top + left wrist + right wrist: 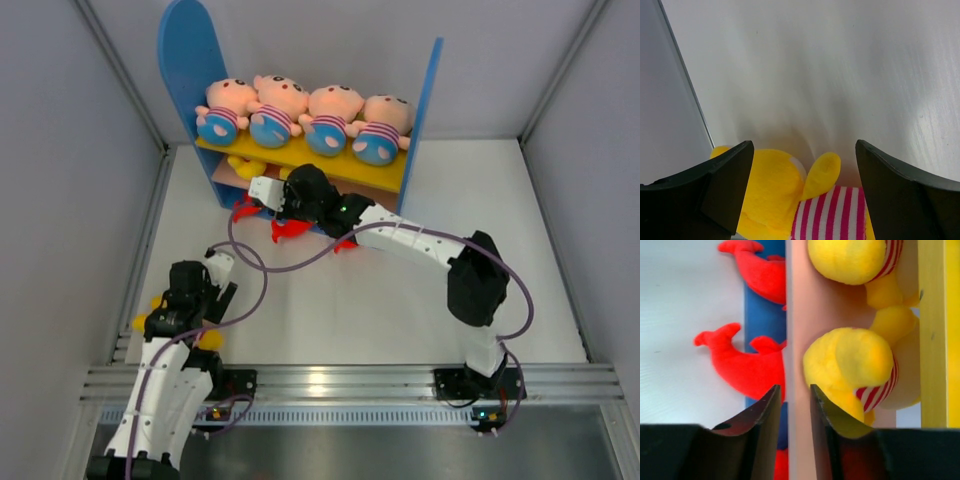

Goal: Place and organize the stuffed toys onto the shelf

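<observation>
- The right gripper (794,390) is sitting at the front edge of the shelf's (185,60) lower board (797,315). Its jaws are only slightly parted, and I am seeing nothing between them.
- Two yellow animals (855,360) are lying on that board, touching each other, and the nearer one is just beside the right finger.
- I am reading this as the placing step on the lower tier. To do it well, the jaws should be opening a little more before the arm backs away. The arm should then be pulling straight out from the board, so no finger is dragging the soft plush over the edge.
- The red sharks (747,367) are lying under the board at table level with their tails poking out in front, so a low retreat is risking a snag on them.
- Four baby dolls (300,115) are sitting in a row on the yellow upper board (935,340).
- The left gripper (803,145) is hanging wide open over another yellow animal (772,185), which is lying on the table (840,65) close to the left wall (665,100).
- For that pick, I would be centring the jaws over the striped shirt (830,215) rather than the ear, and keeping the outer finger off the wall.
- The right arm is stretching across the shelf front, so the left should be waiting until that path is free.
</observation>
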Robot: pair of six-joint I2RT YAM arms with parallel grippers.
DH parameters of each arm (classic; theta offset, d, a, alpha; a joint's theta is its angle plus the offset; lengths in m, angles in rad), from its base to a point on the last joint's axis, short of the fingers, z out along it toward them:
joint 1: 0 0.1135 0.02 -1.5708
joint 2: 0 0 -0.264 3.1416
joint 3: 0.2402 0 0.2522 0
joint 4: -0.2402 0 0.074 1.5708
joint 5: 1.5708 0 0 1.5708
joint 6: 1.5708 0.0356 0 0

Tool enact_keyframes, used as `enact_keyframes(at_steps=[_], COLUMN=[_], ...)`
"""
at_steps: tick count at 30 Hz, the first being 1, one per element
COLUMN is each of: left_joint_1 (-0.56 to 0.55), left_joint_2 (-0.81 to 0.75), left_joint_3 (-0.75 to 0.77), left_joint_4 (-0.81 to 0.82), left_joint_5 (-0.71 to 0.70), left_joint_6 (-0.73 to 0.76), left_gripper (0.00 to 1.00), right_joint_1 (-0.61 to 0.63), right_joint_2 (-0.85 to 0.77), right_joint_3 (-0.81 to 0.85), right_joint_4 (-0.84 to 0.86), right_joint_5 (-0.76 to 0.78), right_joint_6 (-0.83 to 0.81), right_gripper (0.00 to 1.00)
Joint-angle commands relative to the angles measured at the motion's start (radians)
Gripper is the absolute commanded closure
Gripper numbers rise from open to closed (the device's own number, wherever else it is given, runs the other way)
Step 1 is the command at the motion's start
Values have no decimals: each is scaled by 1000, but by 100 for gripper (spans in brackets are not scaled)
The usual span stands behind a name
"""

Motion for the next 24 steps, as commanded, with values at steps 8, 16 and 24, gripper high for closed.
enact_keyframes(at_steps=[8,16,24], left_joint_1=[33,493,906], left_joint_2=[303,461,530], left_joint_3=[378,518,354], left_joint_4=[-248,-432,-493], left_joint_5=[-3,275,345], left_joint_6=[-14,274,591], left_gripper=[10,10,8], right_joint_1=[98,143,169], right_joint_2=[-340,-420,-433], right_joint_3=[-141,-253,-322], right_joint_4=[41,8,29], right_joint_5=[37,42,32], right_joint_6=[189,276,336], right_gripper=[56,43,31])
